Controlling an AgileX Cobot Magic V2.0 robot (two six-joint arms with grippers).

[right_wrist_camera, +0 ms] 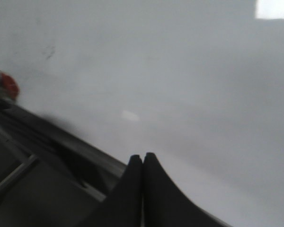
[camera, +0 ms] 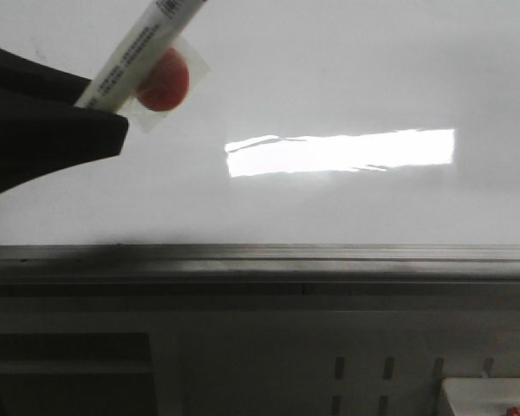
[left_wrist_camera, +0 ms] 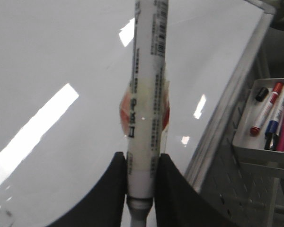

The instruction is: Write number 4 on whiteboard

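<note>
The whiteboard (camera: 329,69) is glossy white with a grey metal lower rim (camera: 260,254) and a bright rectangular light reflection. No number 4 shows on it in any view. My left gripper (left_wrist_camera: 141,161) is shut on a white marker (left_wrist_camera: 146,94) with printed text and a red sticker; in the front view the marker (camera: 143,48) points up and right from the dark left gripper (camera: 104,113) at the upper left, in front of the board. My right gripper (right_wrist_camera: 143,157) is shut and empty, in front of the board's lower part (right_wrist_camera: 180,71).
A grey tray (left_wrist_camera: 265,127) with several markers hangs on the perforated panel beside the board. A faint grey smudge (right_wrist_camera: 49,51) marks the board. A white box corner (camera: 490,394) shows at the lower right below the rim.
</note>
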